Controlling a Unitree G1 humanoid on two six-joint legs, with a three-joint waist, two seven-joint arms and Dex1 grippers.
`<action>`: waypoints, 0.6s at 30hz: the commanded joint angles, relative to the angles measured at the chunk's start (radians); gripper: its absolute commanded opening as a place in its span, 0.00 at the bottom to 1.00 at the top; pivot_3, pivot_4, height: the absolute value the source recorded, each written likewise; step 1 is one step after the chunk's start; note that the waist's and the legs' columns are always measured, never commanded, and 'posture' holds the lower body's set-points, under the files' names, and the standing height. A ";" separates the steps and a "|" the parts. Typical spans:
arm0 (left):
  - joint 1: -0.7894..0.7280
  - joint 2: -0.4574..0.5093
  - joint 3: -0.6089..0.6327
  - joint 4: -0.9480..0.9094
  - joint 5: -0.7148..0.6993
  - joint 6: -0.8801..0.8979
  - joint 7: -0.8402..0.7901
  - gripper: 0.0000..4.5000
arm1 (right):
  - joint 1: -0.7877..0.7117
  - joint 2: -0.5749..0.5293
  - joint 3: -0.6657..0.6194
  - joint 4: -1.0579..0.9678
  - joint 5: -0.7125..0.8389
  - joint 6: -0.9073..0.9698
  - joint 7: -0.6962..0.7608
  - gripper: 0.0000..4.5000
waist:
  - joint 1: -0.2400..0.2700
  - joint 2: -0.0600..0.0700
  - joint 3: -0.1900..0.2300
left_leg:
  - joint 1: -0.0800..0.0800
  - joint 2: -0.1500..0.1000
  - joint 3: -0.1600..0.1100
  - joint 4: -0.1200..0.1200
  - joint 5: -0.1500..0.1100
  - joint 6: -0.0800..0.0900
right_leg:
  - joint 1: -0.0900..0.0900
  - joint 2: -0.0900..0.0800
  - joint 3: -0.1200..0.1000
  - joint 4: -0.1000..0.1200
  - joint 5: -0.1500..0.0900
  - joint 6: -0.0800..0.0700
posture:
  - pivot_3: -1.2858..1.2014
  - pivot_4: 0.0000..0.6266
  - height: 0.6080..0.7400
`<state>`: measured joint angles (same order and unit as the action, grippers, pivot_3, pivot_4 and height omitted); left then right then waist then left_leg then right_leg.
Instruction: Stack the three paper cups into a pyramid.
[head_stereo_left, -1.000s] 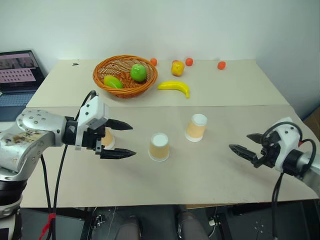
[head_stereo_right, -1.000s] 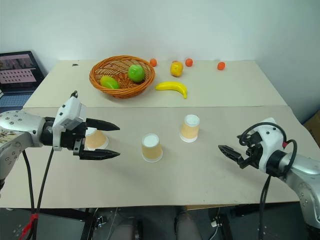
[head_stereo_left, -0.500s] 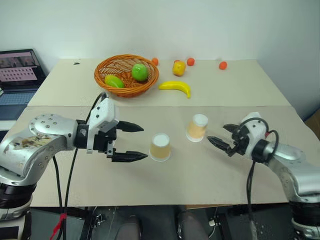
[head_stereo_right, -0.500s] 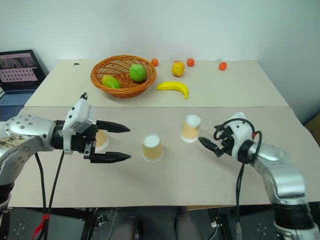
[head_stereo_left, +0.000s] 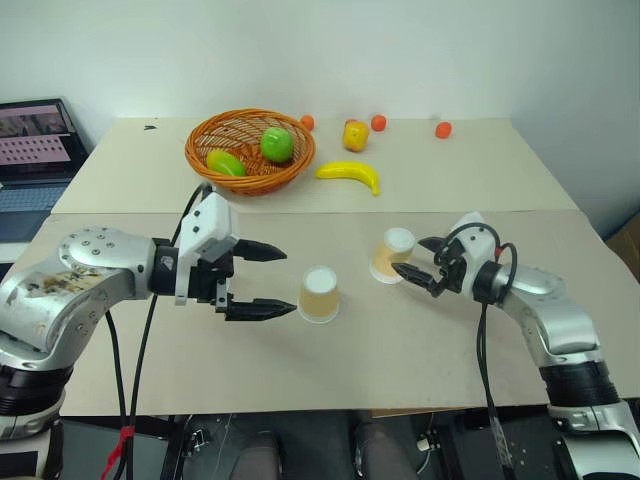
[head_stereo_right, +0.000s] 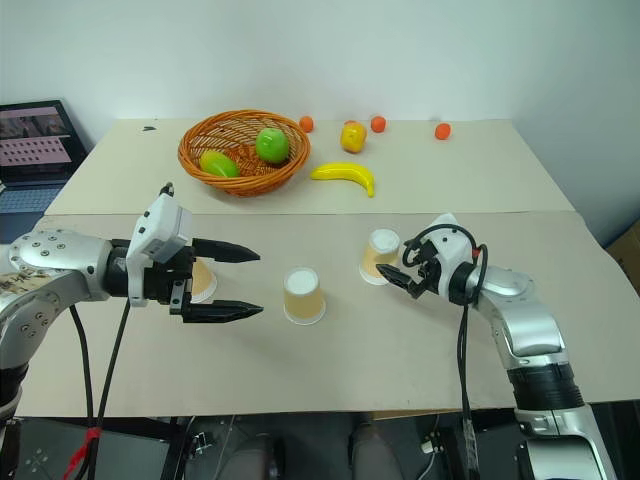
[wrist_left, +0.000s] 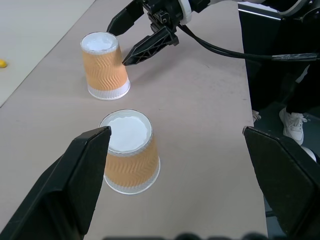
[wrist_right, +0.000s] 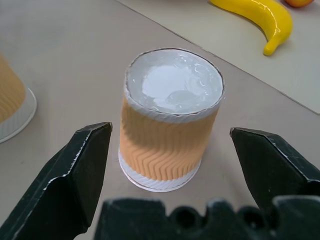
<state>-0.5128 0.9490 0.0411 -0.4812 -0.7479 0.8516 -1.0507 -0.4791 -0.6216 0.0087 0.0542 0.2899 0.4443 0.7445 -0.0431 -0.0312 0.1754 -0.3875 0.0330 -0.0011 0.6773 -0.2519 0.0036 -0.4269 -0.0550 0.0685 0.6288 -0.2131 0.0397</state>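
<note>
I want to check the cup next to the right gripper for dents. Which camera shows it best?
The right wrist view: the upside-down paper cup stands close and whole between the open right gripper's fingers, untouched. The head views show it small, beside the fingertips. The left wrist view shows it farther off, behind the middle cup.

A plain white wall (head_stereo_left: 400, 50) closes off the far side in front of me, evenly lit. Two pale beige counter (head_stereo_left: 440, 330) slabs sit end to end, a seam running across between them. On the far slab rests a woven orange basket (head_stereo_left: 250, 150) with green fruit in it, and just beside it a banana (head_stereo_left: 350, 176). At my far left a laptop (head_stereo_left: 35, 140) stands open with its screen lit. Beneath the near edge, the floor (head_stereo_left: 470, 445) is dark.
</note>
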 joint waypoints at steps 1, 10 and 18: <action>-0.019 0.005 0.014 -0.024 -0.008 -0.005 0.008 1.00 | -0.099 0.030 0.023 0.091 -0.032 -0.090 0.039 0.98 | -0.004 0.000 0.000 | 0.000 0.000 0.000 0.000 0.000 0.000 | 0.000 0.000 0.000 0.000 0.000 0.000 | 0.52 0.24 0.98; -0.010 0.005 0.019 -0.029 -0.014 0.001 0.021 1.00 | -0.200 0.080 0.041 0.218 -0.067 -0.158 0.076 0.98 | 0.000 0.000 0.000 | 0.000 0.000 0.000 0.000 0.000 0.000 | 0.000 0.000 0.000 0.000 0.001 -0.001 | 0.52 0.24 0.98; -0.010 0.002 0.017 -0.028 -0.013 -0.002 0.023 1.00 | -0.197 0.082 0.029 0.223 -0.072 -0.161 0.090 0.77 | 0.000 0.000 0.000 | 0.000 0.000 0.000 0.000 0.000 0.000 | 0.000 0.000 0.000 0.000 0.001 -0.001 | 0.52 0.24 0.98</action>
<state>-0.5131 0.9485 0.0407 -0.4893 -0.7490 0.8552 -1.0303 -0.6599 -0.5303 0.0645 0.3028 0.2165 0.3074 0.8291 -0.0430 -0.0310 0.1755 -0.3873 0.0329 -0.0012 0.6774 -0.2519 0.0036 -0.4270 -0.0552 0.0685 0.6292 -0.2123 0.0389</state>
